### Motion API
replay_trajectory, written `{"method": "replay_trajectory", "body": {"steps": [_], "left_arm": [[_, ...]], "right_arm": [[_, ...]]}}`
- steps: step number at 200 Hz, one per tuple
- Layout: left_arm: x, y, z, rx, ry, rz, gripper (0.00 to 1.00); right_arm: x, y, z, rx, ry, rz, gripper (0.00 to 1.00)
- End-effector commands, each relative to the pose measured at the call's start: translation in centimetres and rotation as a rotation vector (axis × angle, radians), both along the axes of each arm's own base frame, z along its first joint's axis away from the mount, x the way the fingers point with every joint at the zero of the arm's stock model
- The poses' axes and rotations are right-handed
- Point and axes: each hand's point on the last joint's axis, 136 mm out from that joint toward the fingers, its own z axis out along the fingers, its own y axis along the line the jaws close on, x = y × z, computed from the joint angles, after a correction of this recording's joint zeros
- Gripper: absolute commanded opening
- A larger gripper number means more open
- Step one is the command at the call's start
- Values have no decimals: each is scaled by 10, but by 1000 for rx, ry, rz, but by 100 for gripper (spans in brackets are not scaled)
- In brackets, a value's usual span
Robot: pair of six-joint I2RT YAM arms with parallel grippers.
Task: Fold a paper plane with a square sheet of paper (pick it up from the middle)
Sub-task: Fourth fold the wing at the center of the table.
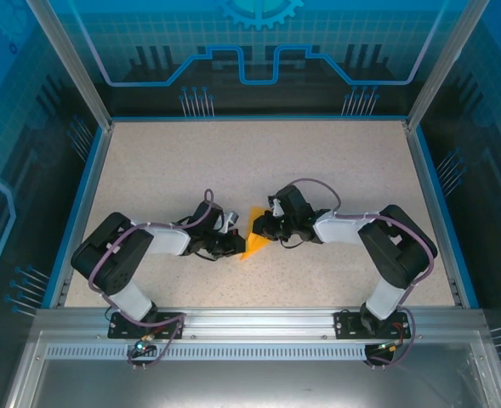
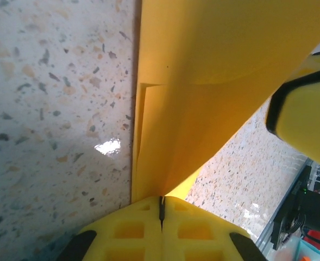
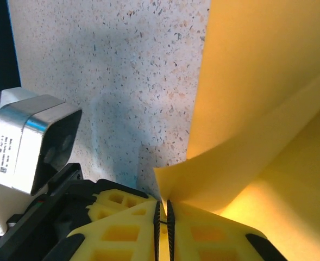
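Paper (image 1: 253, 240), a sliver from above, shows layered folds at left claw (image 2: 161, 204).

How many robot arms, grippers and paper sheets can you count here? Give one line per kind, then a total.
Robot arms: 2
Grippers: 2, the left gripper and the right gripper
Orange-yellow paper sheet: 1
Total: 5

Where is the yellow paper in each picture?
Top external: the paper lies near the middle of the table.
Left wrist: the paper runs from bottom centre to upper right.
Right wrist: the paper covers the right side.
Shared landmark: the speckled table under it.
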Motion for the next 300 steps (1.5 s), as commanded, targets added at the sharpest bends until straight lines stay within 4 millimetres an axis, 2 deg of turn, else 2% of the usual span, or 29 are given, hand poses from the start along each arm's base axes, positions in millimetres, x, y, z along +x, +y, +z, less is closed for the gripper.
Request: {"method": "replay_trajectory", "body": {"steps": [1, 45, 121, 165, 207, 224, 254, 300], "left_arm": [[0, -2, 2, -32, 22, -26, 2], [2, 4, -2, -42, 46, 10, 2], [-1, 9, -11, -35, 99, 51, 2], [-2, 12, -19, -32, 144, 72, 1], [-3, 15, -20, -41, 155, 91, 1], [-2, 15, -19, -40, 155, 91, 0], [-2, 15, -20, -34, 163, 95, 1], [-4, 17, -22, -36, 170, 111, 1]], "right_arm": [[0, 8, 0, 31, 12, 26, 14], [10, 13, -11, 27, 27, 21, 14], [15, 6, -24, 9, 46, 7, 14], [18, 1, -18, 30, 33, 13, 15], [18, -11, 0, 22, -12, 1, 16], [14, -7, 6, 39, -18, 28, 16], [8, 4, 3, 43, -8, 60, 17], [10, 16, -19, 38, 44, 69, 16]]}}
